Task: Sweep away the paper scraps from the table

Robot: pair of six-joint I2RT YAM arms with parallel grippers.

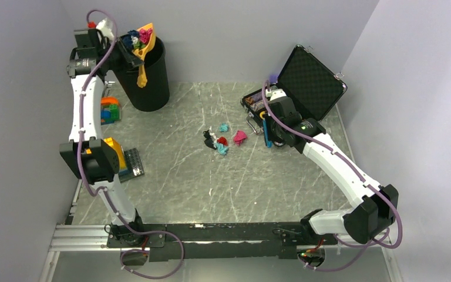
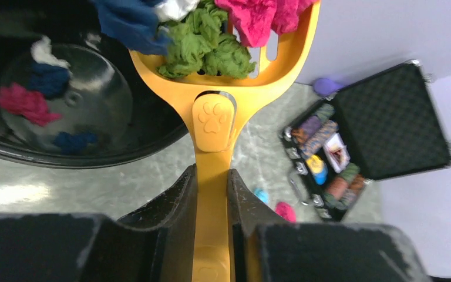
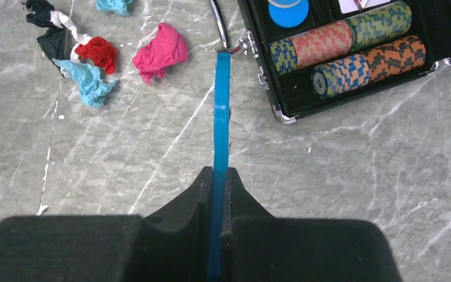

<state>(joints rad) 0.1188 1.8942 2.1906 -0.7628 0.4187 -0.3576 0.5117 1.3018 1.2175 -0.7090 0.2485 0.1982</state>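
My left gripper [image 2: 212,173] is shut on the handle of an orange scoop [image 2: 214,117], held high over the rim of a black bin [image 1: 150,76]. The scoop holds green, pink, blue and white paper scraps [image 2: 208,47]; more scraps lie inside the bin [image 2: 26,101]. My right gripper [image 3: 220,173] is shut on a thin blue brush [image 3: 221,106] well above the table [image 1: 211,182]. A few scraps lie left of the brush tip: pink [image 3: 161,51], red [image 3: 98,51], teal [image 3: 91,82], black [image 3: 50,38]. The top view shows this cluster [image 1: 223,140] mid-table.
An open black case [image 1: 311,82] with striped poker chips [image 3: 340,53] stands right behind the brush tip. Toy bricks [image 1: 110,110] and a dark baseplate [image 1: 132,163] lie along the left edge. Walls close the back and both sides.
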